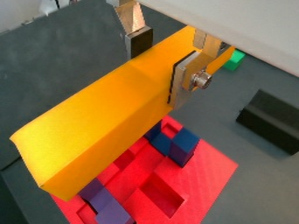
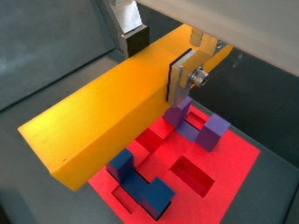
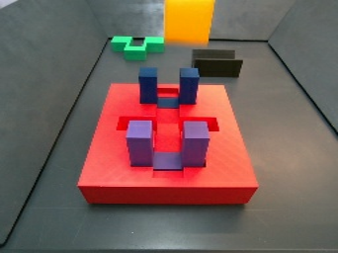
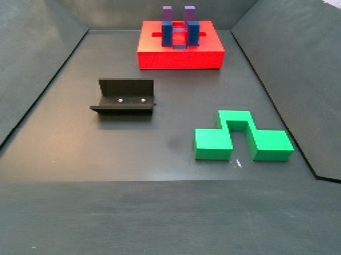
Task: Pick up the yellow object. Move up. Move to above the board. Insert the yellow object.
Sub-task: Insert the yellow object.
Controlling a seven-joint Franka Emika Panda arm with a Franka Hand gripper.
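Gripping the yellow object (image 1: 100,114) near its middle, the gripper (image 1: 163,54) had its two silver fingers (image 1: 187,77) pinched on the bar's opposite long faces, so you had it firmly held and lifted clear of everything. In both wrist views the bar ran out from the jaws as one long sloping beam, and the board (image 1: 205,171) lay directly beneath it, red with its blue posts (image 2: 142,185) and purple posts (image 2: 208,127) showing past the bar's lower edge. That is the relation you had to mind: the bar's long axis against the board's recessed slots (image 2: 197,175). Judging from the wrist views, the bar hung above the board's middle and seemed roughly in line with the board's long channel, so little or no turn of the wrist was probably called for before lowering.

In a side view the bar (image 3: 189,20) showed only as a yellow-orange block high behind the board (image 3: 165,178), well above the posts; the gripper itself was cut off there. Beyond the board sat the fixture (image 3: 216,63) and the green block (image 3: 136,44), both on the floor and well apart from the bar.
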